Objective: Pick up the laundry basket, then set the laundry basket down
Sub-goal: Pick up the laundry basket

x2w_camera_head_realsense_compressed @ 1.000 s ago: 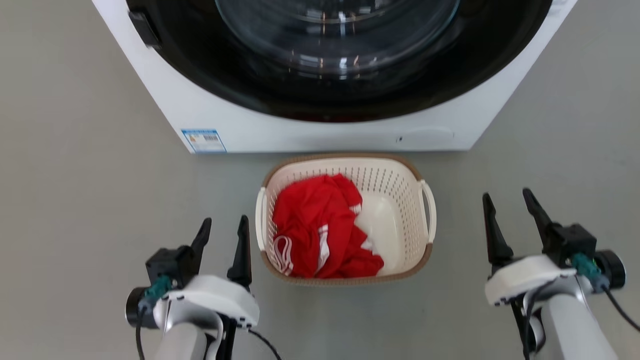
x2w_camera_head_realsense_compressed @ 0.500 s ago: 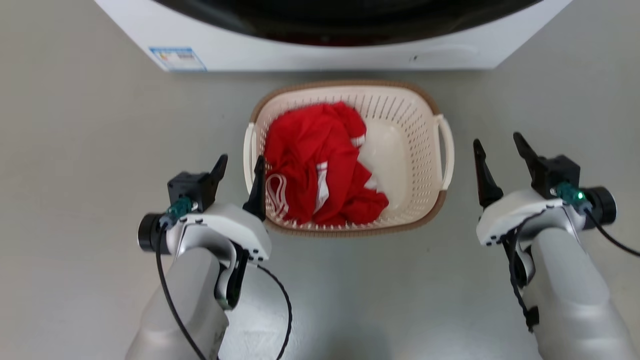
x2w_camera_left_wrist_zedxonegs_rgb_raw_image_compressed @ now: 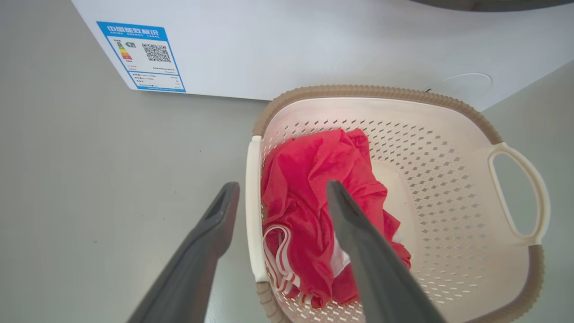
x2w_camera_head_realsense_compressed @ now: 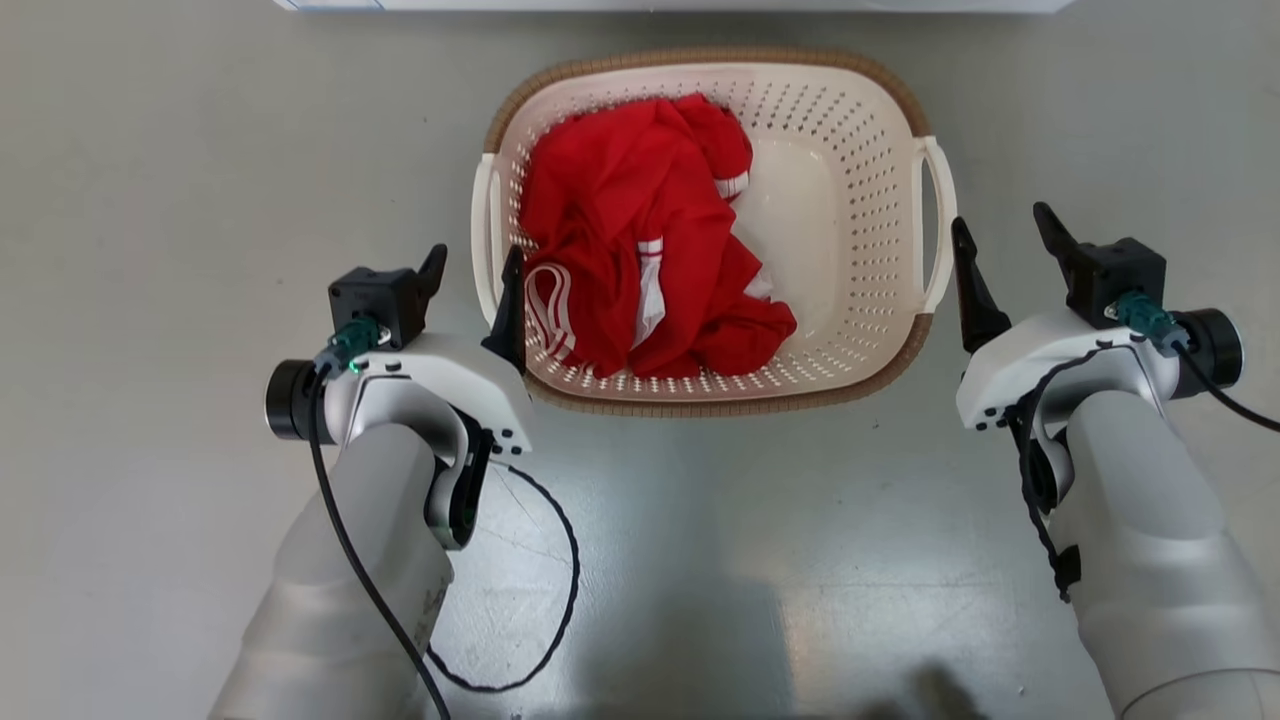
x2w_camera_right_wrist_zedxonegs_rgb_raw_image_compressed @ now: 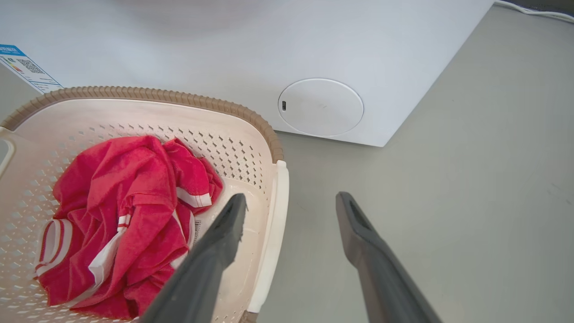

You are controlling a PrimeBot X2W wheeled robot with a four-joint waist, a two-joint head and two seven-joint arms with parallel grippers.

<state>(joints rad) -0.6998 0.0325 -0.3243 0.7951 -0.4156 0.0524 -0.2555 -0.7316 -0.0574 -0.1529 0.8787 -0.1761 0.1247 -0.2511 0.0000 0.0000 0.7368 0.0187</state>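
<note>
Left claw (x2w_camera_head_realsense_compressed: 476, 252) open, straddling laundry basket (x2w_camera_head_realsense_compressed: 700, 58) side | right claw (x2w_camera_head_realsense_compressed: 1001, 216) open, same

The floor (x2w_camera_head_realsense_compressed: 150, 150) is grey, smooth and a bit shiny. The laundry basket (x2w_camera_head_realsense_compressed: 870, 230) stands right on it, flat on its bottom. It is a small cream basket with lots of little holes and a brown rim. The big white washing machine (x2w_camera_right_wrist_zedxonegs_rgb_raw_image_compressed: 224, 45) stands on the floor too, just behind the basket. A thin pale cord (x2w_camera_right_wrist_zedxonegs_rgb_raw_image_compressed: 533, 10) lies on the floor beside the machine.
</note>
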